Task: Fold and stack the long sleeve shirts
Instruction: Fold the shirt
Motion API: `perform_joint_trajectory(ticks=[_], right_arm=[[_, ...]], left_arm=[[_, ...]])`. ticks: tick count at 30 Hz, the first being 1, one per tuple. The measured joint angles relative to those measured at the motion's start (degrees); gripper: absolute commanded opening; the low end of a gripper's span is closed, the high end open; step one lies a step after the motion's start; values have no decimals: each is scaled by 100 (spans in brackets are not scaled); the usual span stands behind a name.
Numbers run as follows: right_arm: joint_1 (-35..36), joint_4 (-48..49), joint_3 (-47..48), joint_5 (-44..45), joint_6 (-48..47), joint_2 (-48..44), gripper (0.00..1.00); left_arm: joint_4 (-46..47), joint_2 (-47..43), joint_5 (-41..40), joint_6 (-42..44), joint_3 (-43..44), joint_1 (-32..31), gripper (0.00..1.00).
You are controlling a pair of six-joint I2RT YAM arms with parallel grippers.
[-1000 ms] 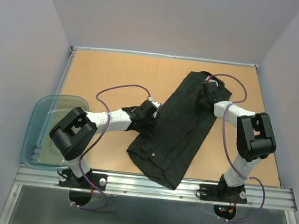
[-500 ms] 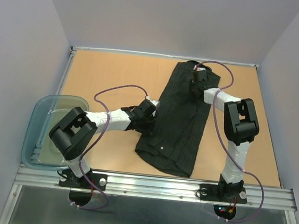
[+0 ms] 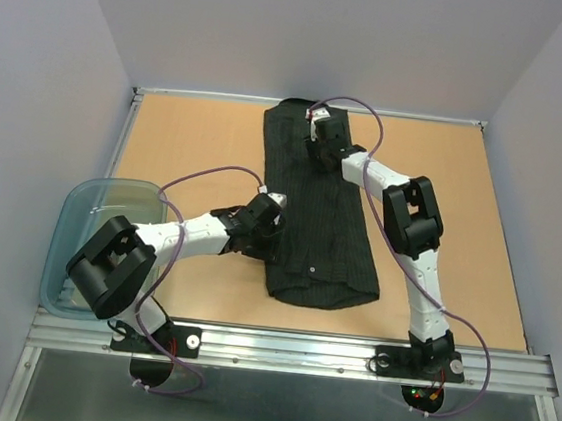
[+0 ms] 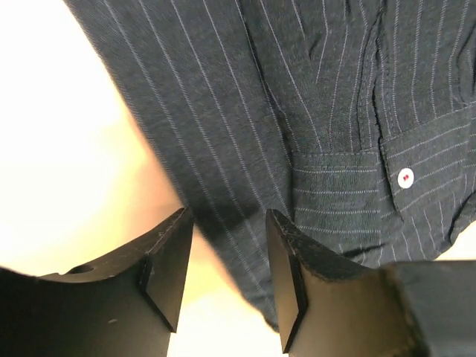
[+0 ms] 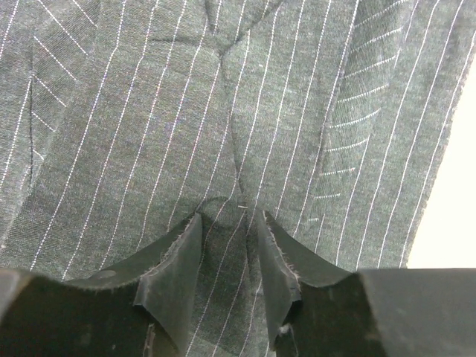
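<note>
Bare table point(image 3: 462, 209) lies either side of the shirt point(image 3: 323, 245); the tub point(image 3: 67, 238) blocks the left near corner.

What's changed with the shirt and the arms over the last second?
The right gripper, pinching the shirt, swung left along the far edge, dragging the shirt's far end leftward, so it now lies almost straight. The left gripper stayed at the shirt's left edge; the tub has not moved.

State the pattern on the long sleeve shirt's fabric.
Thin white pinstripes on dark cloth. The black button-up long sleeve shirt shows them best in the right wrist view.
</note>
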Motion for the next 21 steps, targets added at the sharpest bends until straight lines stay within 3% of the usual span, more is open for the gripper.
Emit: perform_joint_trajectory(ticks=[2,3,5,8,11,14,17,21], right_arm=[[66,-70,33,15,7,0,57],[76,-111,31,44,33,-20,60],[68,-197,-22,162,125,-120,69],[61,-354,-490,374,313,-623,80],[9,-496,-1182,562,651,-1517,84],[-81,-706,-1794,645,1069,-2516,83],[-273,-793,-2736,570,1628,-3740,77],[-435,-955,-4009,446,2105,-4885,67]], left_arm=[[-153,-216,-175,-76,-7,2,67],[-208,-328,-260,-111,-9,7,77],[-315,-575,-402,-186,-7,42,86],[-474,-909,-562,-361,11,81,87],[-605,-1084,-610,-490,94,118,87],[-656,-1110,-546,-575,109,116,81],[-695,-1108,-468,-647,96,122,63],[-570,-960,-348,-704,48,195,49]])
